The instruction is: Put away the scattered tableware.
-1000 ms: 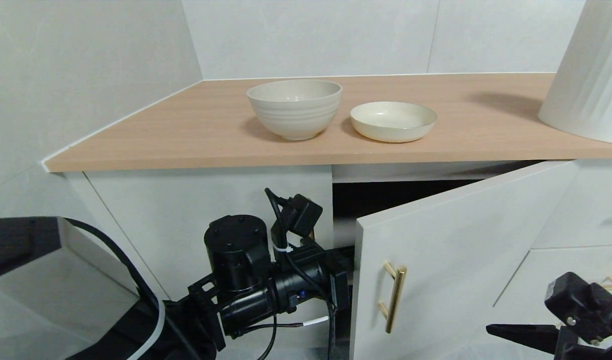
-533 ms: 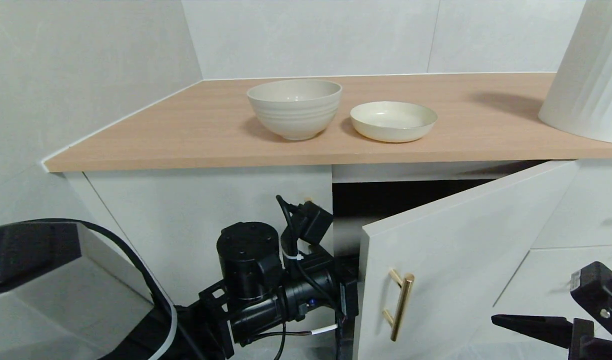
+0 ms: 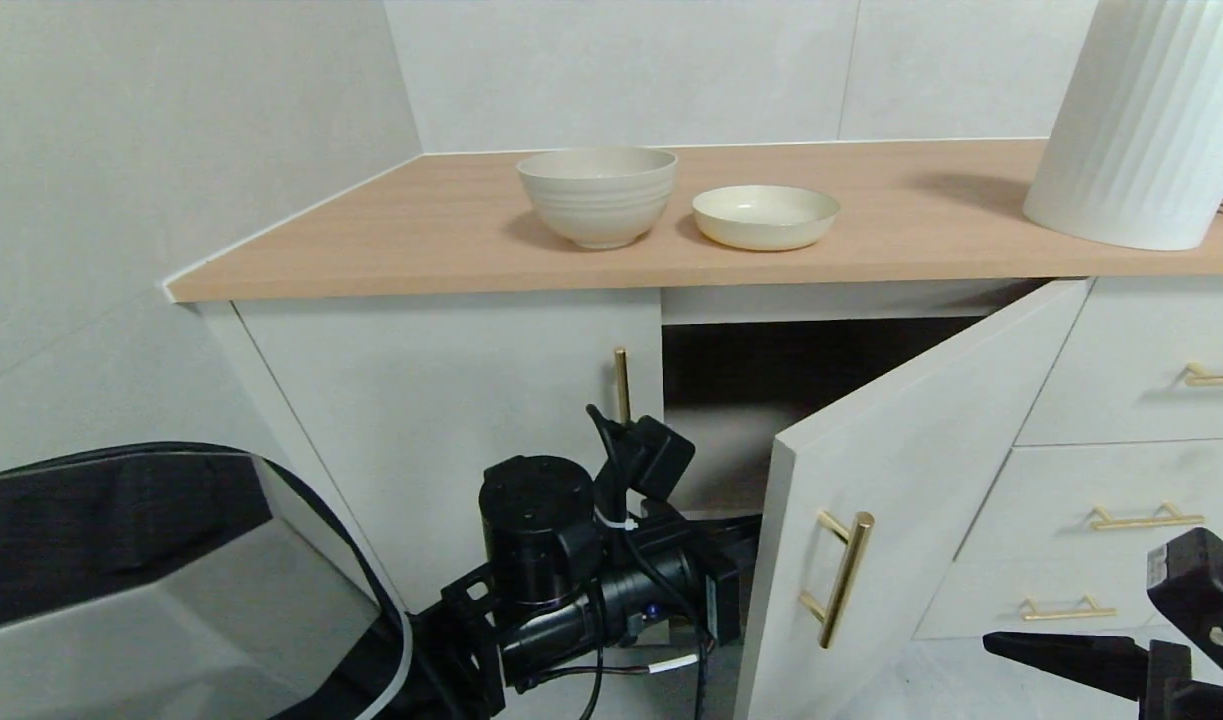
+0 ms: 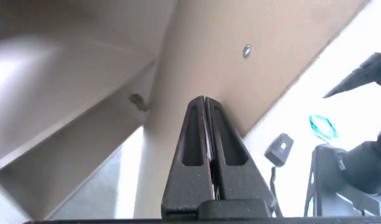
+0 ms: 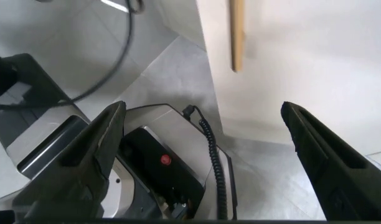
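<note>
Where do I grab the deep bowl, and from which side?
Probably the rim, one finger inside, coming from above on its front-left: the bowl stands upright, mouth open, its round wall likely too wide to span, and the dish sits close on its right.

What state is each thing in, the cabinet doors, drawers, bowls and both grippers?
Right cabinet door: swung open.
Left cabinet door: shut.
Drawers: shut.
Deep bowl: upright on the countertop, looks empty.
Shallow dish: upright, empty.
Left gripper: shut, empty.
Right gripper: open, empty.
</note>
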### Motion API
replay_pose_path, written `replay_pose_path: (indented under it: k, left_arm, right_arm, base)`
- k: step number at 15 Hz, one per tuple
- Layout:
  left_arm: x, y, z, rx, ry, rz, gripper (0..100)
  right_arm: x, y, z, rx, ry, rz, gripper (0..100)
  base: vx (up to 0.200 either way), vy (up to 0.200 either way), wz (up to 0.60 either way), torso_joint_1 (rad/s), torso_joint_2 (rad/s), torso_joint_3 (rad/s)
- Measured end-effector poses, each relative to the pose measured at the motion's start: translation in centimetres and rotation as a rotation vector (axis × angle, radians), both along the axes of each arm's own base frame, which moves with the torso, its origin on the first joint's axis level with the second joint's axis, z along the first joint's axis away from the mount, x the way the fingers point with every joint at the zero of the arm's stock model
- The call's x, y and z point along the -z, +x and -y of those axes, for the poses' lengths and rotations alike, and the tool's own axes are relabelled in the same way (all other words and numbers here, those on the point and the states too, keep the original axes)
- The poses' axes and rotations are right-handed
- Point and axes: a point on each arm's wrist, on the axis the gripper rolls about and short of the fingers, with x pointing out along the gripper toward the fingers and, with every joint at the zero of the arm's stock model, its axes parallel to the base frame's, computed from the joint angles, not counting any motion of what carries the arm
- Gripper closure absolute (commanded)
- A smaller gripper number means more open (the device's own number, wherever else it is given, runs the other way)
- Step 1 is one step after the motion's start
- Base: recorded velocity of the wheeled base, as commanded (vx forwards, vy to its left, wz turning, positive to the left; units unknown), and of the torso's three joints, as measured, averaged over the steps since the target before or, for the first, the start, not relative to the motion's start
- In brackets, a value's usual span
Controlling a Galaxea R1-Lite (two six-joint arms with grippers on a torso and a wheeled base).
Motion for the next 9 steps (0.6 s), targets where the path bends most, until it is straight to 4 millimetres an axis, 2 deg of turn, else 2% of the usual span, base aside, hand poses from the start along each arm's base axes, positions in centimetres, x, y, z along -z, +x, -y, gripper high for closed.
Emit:
replay_pose_path:
  k: [6, 9]
  left_arm:
    - [0.0, 1.4, 1.4, -0.015, -0.015, 0.018, 100]
    - [0.0, 1.2, 1.8, -0.005, -0.02, 0.022, 100]
  right_arm:
    - [0.1, 0.0, 0.0, 0.0, -0.004, -0.004, 0]
    - [0.1, 0.0, 0.0, 0.0, -0.007, -0.005, 0]
  base:
    - [0.0, 0.0, 0.0, 0.0, 0.0, 0.0]
    - [-0.2, 0.0, 0.0, 0.009, 0.0, -0.001]
